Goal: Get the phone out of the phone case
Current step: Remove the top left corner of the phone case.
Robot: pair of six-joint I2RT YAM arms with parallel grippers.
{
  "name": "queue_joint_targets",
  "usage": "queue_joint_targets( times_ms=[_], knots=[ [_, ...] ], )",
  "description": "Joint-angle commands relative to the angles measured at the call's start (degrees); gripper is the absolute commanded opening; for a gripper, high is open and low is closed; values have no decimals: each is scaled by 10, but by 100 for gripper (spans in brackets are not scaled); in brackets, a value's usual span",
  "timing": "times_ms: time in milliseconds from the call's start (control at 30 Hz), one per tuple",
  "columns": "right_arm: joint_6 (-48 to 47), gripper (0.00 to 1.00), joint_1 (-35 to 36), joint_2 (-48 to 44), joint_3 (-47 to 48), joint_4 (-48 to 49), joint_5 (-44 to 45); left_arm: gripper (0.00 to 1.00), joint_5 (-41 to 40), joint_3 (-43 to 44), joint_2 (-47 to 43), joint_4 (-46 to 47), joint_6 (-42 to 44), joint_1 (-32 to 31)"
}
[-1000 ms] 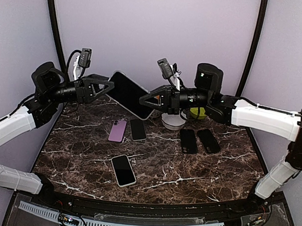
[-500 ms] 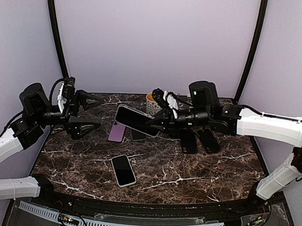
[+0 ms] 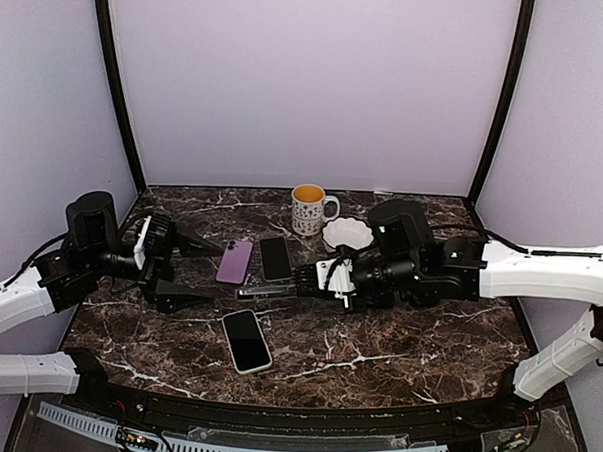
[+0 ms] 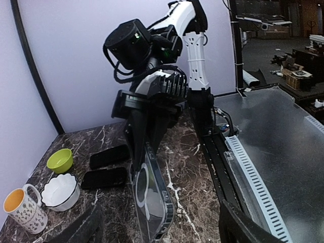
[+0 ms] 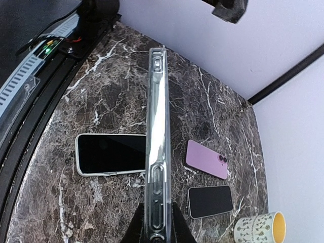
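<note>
My right gripper (image 3: 304, 283) (image 5: 156, 206) is shut on one end of a phone in a clear case (image 3: 267, 289) (image 5: 156, 126). It holds the case well above the marble table, with one long side down. In the left wrist view the case (image 4: 151, 200) looks see-through, with a ring on its back and the phone inside. My left gripper (image 3: 211, 275) (image 4: 159, 212) stands open just left of the case's free end, touching nothing. Three phones lie flat on the table: a white-edged phone (image 3: 246, 340) (image 5: 111, 154), a purple one (image 3: 234, 260) (image 5: 206, 159) and a black one (image 3: 275, 257) (image 5: 210, 201).
A patterned mug (image 3: 307, 208) (image 4: 23, 207) and a white bowl (image 3: 347, 233) (image 4: 59, 191) stand at the back. A green bowl (image 4: 59, 160) and two black phones (image 4: 109, 156) lie behind the right arm. Purple walls close in the table.
Both arms came down from high up but are still well above the table. The left gripper let go of the case and moved down toward the front. The right gripper carried the case down and turned it onto its edge.
</note>
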Motion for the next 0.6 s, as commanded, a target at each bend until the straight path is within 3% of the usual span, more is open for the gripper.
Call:
queue_joint_targets(
  times_ms=[0,567],
  knots=[
    [-114,0,14,-16,6,30,-16,76,17,-20,5,-29,69,-23],
    [-130,0,21,14,37,23,-31,56,-16,-46,36,-13,107,-59]
  ],
)
